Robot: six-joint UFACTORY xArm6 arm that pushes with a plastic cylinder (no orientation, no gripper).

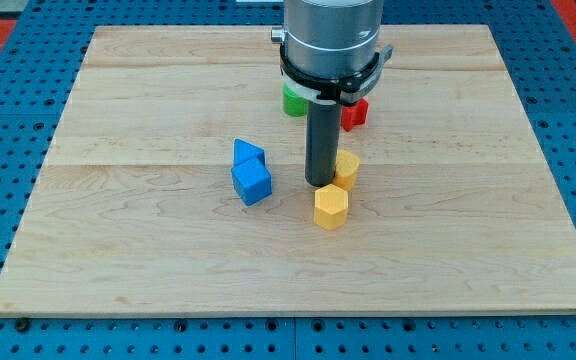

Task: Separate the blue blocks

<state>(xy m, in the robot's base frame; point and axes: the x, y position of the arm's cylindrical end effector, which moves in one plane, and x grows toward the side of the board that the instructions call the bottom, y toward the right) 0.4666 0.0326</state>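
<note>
No jaws here; my tip sits at three o'clock of the touching blue blocks, ready to wedge them apart.

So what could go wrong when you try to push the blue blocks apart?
1. The two blue blocks touch, so a push from one side would likely slide both together instead of splitting them.
2. My tip sits right beside a yellow block, with another yellow block just below. Moving off carelessly could knock them.
3. The blue blocks lie to the view's left of my tip, so a straight sweep might shove them toward the board's left edge.
</note>
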